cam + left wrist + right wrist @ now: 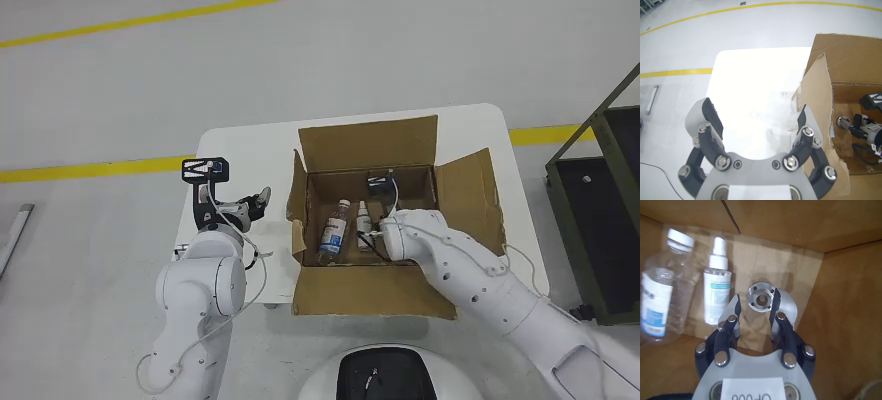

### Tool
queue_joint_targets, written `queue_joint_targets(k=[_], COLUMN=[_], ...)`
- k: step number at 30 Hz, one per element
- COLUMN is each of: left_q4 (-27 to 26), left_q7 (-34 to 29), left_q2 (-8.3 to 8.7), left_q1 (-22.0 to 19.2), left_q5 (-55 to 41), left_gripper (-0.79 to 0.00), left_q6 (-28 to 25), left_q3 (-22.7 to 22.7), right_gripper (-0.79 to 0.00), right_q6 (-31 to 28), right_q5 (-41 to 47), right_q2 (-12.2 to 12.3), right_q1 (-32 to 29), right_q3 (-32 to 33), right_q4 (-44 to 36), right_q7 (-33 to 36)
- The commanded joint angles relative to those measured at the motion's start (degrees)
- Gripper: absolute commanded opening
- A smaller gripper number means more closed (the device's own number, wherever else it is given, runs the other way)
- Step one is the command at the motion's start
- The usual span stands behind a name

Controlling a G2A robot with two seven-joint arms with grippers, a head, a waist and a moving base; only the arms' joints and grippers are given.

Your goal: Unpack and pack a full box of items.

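The pale grey floor with yellow lines point(300, 60) ran all round the white rounded table point(250, 150), and on the table stood the open brown cardboard box point(370, 145) with its flaps folded out.

My right gripper point(756, 306) was down inside the box, jaws partly spread with nothing between them. It hung over the round machined metal flange with bolt holes point(761, 299), which lay flat on the box floor. Beside it lay the small white-nozzled spray bottle point(717, 289), and beyond that the larger clear plastic bottle with a white cap point(660, 291). My left gripper point(757, 113) hung spread wide and empty over bare table, just beside the box's torn side flap.

My worry was the flange. It looked low and smooth, so the pads could slide off its rim as they closed. The finger point(738, 306) on the spray bottle's side sat close enough that I judged it could nudge that bottle. On lifting out, the right arm might catch a wall and drag the light box.

I could not tell whether the pads touched the flange or hung clear above it. In the top view the right arm covered the near part of the box floor. The clear bottle was cut off at the edge of the right wrist view, and I could not make out whether either bottle held liquid.
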Motion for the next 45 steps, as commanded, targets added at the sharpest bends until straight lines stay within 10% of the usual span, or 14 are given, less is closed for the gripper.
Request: queue_joint_targets(k=[1, 5, 12, 22, 31, 45], left_q4=[0.0, 0.0, 0.0, 0.0, 0.0, 0.0], left_q7=[0.0, 0.0, 0.0, 0.0, 0.0, 0.0], left_q2=[0.0, 0.0, 0.0, 0.0, 0.0, 0.0], left_q1=[0.0, 0.0, 0.0, 0.0, 0.0, 0.0], left_q5=[0.0, 0.0, 0.0, 0.0, 0.0, 0.0], left_gripper=[0.0, 0.0, 0.0, 0.0, 0.0, 0.0], left_q6=[0.0, 0.0, 0.0, 0.0, 0.0, 0.0], left_q3=[0.0, 0.0, 0.0, 0.0, 0.0, 0.0], right_gripper=[-0.44, -0.785, -0.785, -0.785, -0.785, -0.785], right_q6=[-0.57, -4.14, -16.02, -23.62, -24.91, -38.44], right_q5=[0.16, -2.65, 2.99, 10.24, 11.66, 42.7], right_q2=[0.82, 3.92, 7.61, 9.35, 9.42, 9.23], right_q1=[-1.64, -8.74, -22.45, -34.31, -35.04, -27.88], right_q3=[3.3, 14.59, 40.42, 64.07, 61.28, 56.37], right_q4=[-5.72, -22.99, -41.9, -36.99, -20.54, -10.99], right_q7=[-0.03, 0.53, 0.88, -2.37, -4.67, 3.6])
